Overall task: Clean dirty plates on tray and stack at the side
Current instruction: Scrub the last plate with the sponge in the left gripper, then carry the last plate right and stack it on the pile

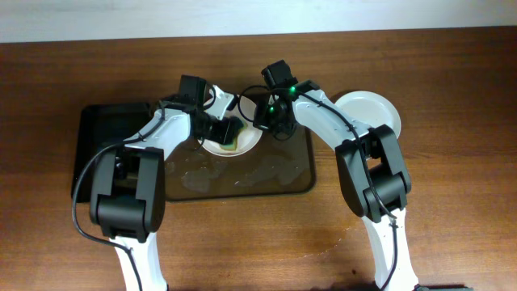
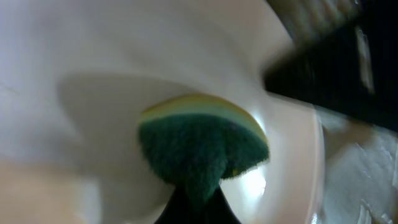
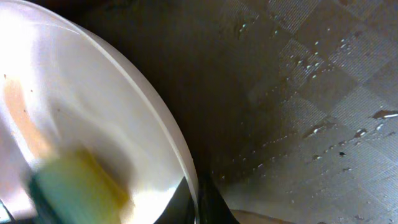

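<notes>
A white plate (image 1: 242,144) is held tilted over the far part of the brown tray (image 1: 275,182). My right gripper (image 1: 266,123) is shut on the plate's rim (image 3: 186,168). My left gripper (image 1: 220,129) is shut on a green and yellow sponge (image 2: 199,146) and presses it on the plate's face (image 2: 124,74). The sponge also shows in the overhead view (image 1: 232,139) and, blurred, in the right wrist view (image 3: 74,186). A faint orange streak (image 3: 22,118) is on the plate's face. A second white plate (image 1: 376,109) lies on the table to the right of the tray.
A smaller black tray (image 1: 101,129) lies to the left of the brown tray. Water drops and puddles lie on the brown tray's surface (image 3: 311,112). A wet patch (image 1: 339,238) is on the wooden table near the front.
</notes>
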`<state>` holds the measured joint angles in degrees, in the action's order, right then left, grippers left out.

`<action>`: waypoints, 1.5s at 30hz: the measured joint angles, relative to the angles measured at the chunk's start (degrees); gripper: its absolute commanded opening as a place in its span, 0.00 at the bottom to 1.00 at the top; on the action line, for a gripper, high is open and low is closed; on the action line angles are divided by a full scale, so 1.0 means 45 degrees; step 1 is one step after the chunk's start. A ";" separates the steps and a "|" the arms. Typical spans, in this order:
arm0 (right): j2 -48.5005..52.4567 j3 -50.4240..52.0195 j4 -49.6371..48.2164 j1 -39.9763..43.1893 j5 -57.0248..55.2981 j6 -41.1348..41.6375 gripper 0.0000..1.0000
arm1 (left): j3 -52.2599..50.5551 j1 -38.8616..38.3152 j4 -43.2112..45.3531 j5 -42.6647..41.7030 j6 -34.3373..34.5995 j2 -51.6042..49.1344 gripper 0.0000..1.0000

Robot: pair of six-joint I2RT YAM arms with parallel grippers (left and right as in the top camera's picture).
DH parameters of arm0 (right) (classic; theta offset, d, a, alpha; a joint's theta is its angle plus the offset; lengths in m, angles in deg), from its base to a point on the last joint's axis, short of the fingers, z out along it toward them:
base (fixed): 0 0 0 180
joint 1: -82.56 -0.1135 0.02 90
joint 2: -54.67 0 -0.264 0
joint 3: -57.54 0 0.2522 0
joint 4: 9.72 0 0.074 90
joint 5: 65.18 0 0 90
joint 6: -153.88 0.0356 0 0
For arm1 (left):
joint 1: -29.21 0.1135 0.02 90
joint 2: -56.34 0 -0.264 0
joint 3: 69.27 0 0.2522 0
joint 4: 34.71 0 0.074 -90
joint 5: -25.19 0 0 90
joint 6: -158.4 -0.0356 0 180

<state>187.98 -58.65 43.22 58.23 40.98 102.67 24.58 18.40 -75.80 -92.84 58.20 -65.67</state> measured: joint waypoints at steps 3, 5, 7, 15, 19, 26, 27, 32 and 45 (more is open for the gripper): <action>0.0005 0.0000 -0.0005 0.0000 0.0000 0.0005 0.04 | 0.0005 -0.0121 0.2181 0.3099 0.2229 -0.0063 0.00; 0.0005 0.0000 -0.0005 0.0005 0.0005 0.0005 0.04 | 0.0068 -0.0107 0.2297 0.5557 0.3599 -0.0068 0.01; 0.0010 0.0000 -0.0063 -0.0010 0.0015 0.0000 0.04 | 0.0287 -0.0126 0.1379 0.7106 0.4352 -0.0053 0.01; 0.0010 0.0000 -0.0063 -0.0010 0.0015 -0.0005 0.04 | 0.0112 0.0112 -0.0554 -0.0471 0.0612 -0.0068 0.01; 0.0010 0.0000 -0.0063 -0.0010 0.0019 -0.0005 0.04 | 0.0010 0.0899 0.2293 0.2346 0.3531 -0.0180 0.01; 0.0029 0.0000 -0.0126 -0.0058 0.0112 -0.0015 0.04 | 0.0476 0.1287 -0.2157 0.1413 0.3701 0.0180 0.01; 0.0029 0.0000 -0.0126 -0.0058 0.0112 -0.0005 0.04 | 0.0355 0.1302 -0.2030 0.0437 0.3123 0.0117 0.01; 0.0029 0.0000 -0.0136 -0.0053 0.0194 -0.0141 0.04 | 0.0087 0.1481 0.1511 -0.2458 0.2871 -0.0651 0.01; -0.1802 -0.0578 0.2283 -0.0185 -0.3390 -0.3701 0.04 | 0.6275 0.7359 -0.9500 -0.1185 0.2166 0.0325 0.01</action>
<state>179.87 -61.26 53.49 57.39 25.72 86.01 52.82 51.51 -118.55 -98.17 67.95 -64.21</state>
